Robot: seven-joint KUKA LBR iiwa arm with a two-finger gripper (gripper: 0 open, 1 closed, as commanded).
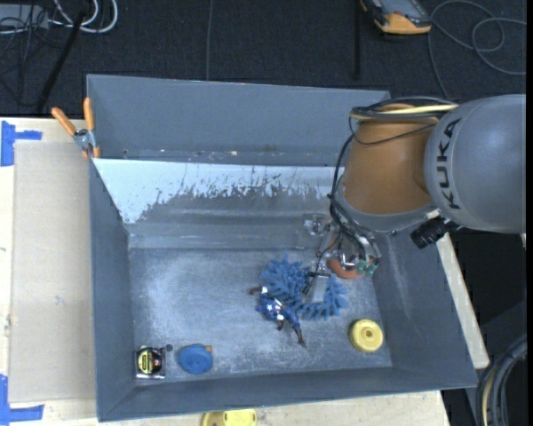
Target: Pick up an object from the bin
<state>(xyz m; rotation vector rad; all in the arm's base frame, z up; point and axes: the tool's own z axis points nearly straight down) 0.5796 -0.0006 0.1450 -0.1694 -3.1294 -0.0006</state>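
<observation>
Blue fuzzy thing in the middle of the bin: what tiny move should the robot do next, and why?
Probably a small straight lift, to check whether the blue fuzzy thing comes along. The gripper is down in its right side, and the yellow disc lies apart from it, so nothing else should get dragged.

On my feed, a dark floor [249, 34] runs along the far side, with white cables [93, 7] looped far left and an orange device [395, 11] and grey cables [480, 29] far right.

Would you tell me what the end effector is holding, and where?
Cannot tell: the end effector is down at the blue shaggy cloth, grip hidden.
</observation>
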